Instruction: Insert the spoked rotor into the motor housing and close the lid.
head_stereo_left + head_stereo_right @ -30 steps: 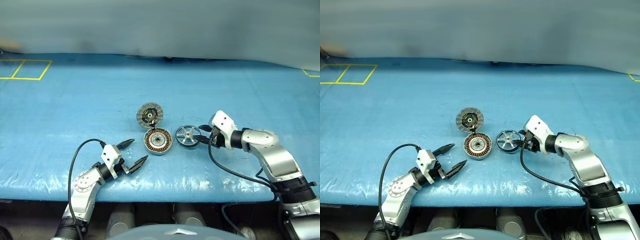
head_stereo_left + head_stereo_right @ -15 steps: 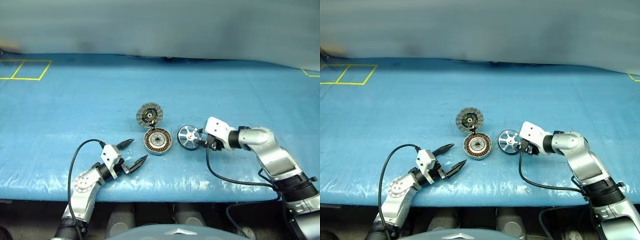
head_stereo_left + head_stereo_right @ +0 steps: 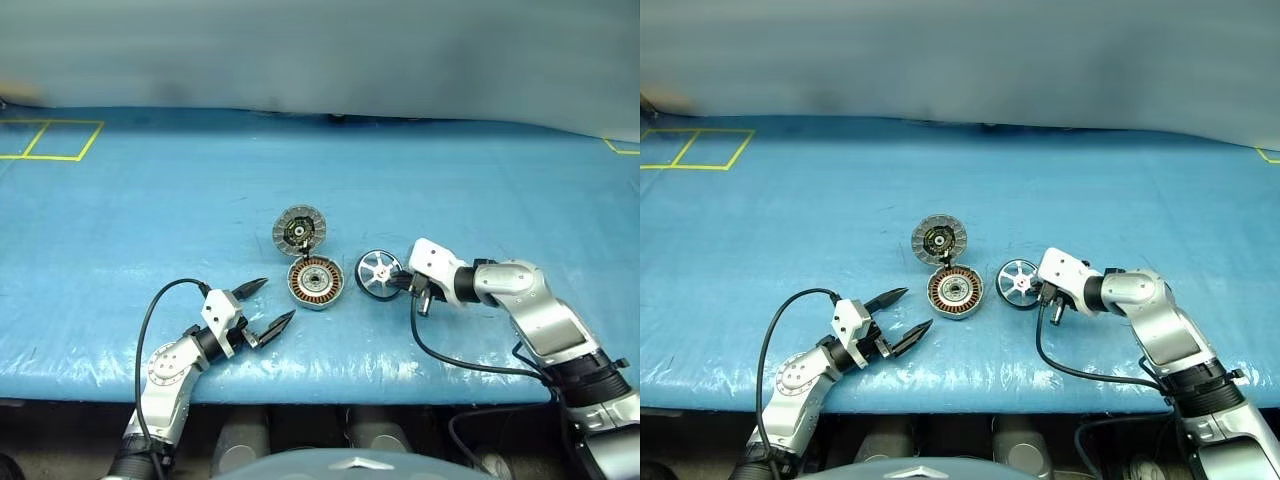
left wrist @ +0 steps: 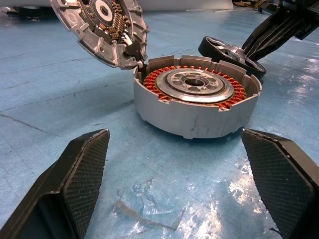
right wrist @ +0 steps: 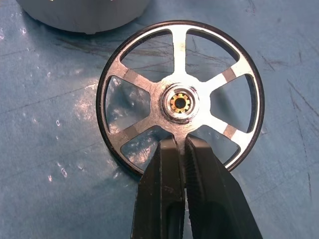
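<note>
Black R gripper [image 5: 180, 144] pinched shut on a spoke of spoked rotor [image 3: 378, 273], mid-table beside motor housing [image 3: 316, 283]; lid [image 3: 299, 229] up; L gripper [image 3: 268, 304] wide open, empty, near front edge.

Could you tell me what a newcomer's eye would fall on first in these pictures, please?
Probably the round silver-grey motor housing with copper windings, mid-table on the blue cover, its segmented grey lid hinged open behind it. Just to its right lies the black-rimmed, silver-spoked rotor, with the right gripper shut on one spoke. The left gripper waits in front of the housing, jaws wide open.
</note>
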Robot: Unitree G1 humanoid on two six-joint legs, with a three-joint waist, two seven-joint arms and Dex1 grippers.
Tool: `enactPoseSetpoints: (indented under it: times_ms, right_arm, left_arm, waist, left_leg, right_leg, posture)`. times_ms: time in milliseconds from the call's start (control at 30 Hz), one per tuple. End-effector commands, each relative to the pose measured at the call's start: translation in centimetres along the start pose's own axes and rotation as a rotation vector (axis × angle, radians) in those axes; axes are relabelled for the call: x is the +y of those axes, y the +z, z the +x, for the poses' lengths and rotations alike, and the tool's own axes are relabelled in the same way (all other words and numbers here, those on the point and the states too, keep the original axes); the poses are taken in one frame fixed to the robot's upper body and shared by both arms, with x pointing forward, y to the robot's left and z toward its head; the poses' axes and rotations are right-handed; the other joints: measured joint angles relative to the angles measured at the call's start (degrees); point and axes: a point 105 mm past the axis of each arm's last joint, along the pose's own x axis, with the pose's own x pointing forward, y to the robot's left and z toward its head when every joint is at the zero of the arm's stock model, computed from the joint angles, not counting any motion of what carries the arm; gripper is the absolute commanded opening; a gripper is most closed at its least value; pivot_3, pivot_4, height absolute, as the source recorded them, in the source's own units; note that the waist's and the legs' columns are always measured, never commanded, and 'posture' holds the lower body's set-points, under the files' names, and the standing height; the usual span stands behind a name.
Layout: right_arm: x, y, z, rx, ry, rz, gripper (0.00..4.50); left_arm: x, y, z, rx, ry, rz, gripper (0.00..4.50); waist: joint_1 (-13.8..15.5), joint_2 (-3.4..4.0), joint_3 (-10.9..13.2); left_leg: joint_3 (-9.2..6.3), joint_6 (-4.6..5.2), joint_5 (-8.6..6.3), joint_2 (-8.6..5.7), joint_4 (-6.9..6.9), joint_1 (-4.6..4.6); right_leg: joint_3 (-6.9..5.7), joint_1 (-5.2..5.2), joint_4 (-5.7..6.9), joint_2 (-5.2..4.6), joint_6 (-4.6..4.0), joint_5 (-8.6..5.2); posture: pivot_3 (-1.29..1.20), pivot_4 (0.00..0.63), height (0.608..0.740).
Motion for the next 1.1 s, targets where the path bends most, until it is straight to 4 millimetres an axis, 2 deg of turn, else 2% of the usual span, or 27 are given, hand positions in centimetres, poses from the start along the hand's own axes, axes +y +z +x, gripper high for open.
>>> enactPoseSetpoints:
  times_ms: [33, 267, 500, 767, 1100]
  right_arm:
    - [-0.3, 3.6, -1.2, -0.205, -0.002, 0.057, 0.02]
    - [1.6, 5.4, -0.5, -0.344, 0.118, 0.160, 0.02]
    - [2.8, 6.7, 1.3, -0.374, 0.201, 0.142, 0.02]
    - [2.9, 7.1, 2.3, -0.375, 0.237, 0.114, 0.02]
    - [2.9, 6.2, 3.4, -0.321, 0.258, 0.084, 0.02]
  left_arm:
    - [0.1, 0.1, -0.3, -0.008, 0.004, 0.000, 4.50]
    - [0.1, 0.5, -0.1, -0.037, -0.031, -0.009, 4.50]
    - [0.0, 0.5, 0.1, -0.044, -0.060, -0.006, 4.50]
    - [-0.2, 0.5, 0.2, -0.048, -0.074, -0.008, 4.50]
    - [-0.2, 0.4, 0.3, -0.045, -0.075, -0.004, 4.50]
  waist:
    - [-0.1, 0.00, 0.0]
    - [0.1, -0.01, 0.0]
    - [0.0, 0.00, 0.0]
    - [0.1, 0.00, 0.0]
    - [0.1, 0.01, 0.0]
  left_leg:
    - [0.01, 0.00, 0.00, 0.00, 0.00, 0.00]
    - [-0.02, 0.00, 0.00, -0.01, 0.01, 0.00]
    - [-0.02, 0.00, 0.00, 0.00, 0.02, 0.01]
    - [-0.03, 0.00, 0.00, -0.01, -0.01, -0.01]
    - [-0.03, 0.00, 0.00, 0.00, 0.01, 0.00]
  right_leg:
    - [0.01, -0.01, 0.01, 0.00, 0.00, 0.00]
    - [-0.01, 0.04, -0.01, -0.01, 0.00, 0.00]
    - [-0.01, 0.03, 0.01, 0.00, 0.00, 0.00]
    - [-0.02, 0.01, 0.01, 0.00, 0.01, 0.01]
    - [-0.02, 0.02, 0.02, 0.00, 0.02, 0.01]
  posture:
    - [0.00, 0.150, 0.740]
    - [0.00, 0.150, 0.740]
    - [0.00, 0.150, 0.740]
    - [0.00, 0.150, 0.740]
    - [0.00, 0.150, 0.740]
